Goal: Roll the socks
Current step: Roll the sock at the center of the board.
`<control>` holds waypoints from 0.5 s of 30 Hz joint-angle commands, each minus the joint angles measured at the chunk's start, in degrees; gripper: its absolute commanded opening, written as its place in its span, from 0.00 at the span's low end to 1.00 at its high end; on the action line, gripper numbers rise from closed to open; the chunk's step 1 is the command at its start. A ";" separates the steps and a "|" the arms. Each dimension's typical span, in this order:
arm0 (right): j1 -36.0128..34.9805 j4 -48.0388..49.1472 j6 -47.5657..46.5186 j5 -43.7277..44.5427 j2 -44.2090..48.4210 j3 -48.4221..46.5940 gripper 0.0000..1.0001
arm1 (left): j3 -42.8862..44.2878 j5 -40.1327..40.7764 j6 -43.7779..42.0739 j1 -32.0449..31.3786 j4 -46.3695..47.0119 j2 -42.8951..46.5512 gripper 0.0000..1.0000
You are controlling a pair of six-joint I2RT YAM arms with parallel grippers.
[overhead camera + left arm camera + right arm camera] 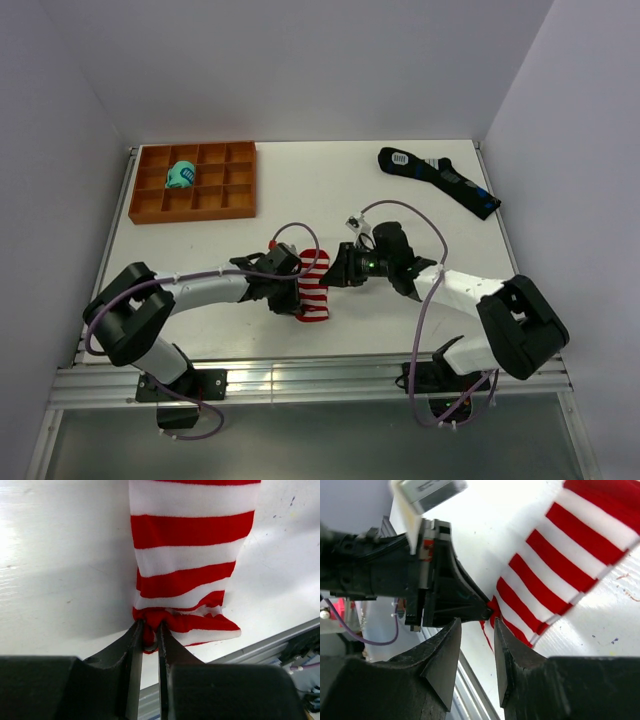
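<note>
— Where is the stripy sock?
— The red and white sock [314, 285] lies near the front of the tabletop [350, 190], between the two claws.
— Who has it?
— The left claw [150, 630] pinches its bunched end tight. The right claw [476, 630] is above the sock's middle, jaws apart, holding nothing.
— Any words?
— The black sock [445, 182] has a white label [397, 158], too small to read.
</note>
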State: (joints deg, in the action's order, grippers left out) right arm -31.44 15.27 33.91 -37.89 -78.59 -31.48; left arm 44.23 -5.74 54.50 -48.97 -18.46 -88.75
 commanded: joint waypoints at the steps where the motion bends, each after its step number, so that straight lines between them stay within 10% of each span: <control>1: -1.34 6.52 -2.01 1.32 2.65 2.48 0.40 | -0.28 -1.73 -1.68 0.19 -5.89 -2.92 0.01; 15: -12.85 12.51 -4.37 13.96 3.09 8.28 0.41 | 4.20 -3.40 -3.87 2.12 -10.10 -5.47 0.01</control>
State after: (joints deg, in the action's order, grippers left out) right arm -42.74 24.58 32.10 -29.23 -76.64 -22.83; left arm 48.01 -10.50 53.15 -47.07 -22.35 -92.23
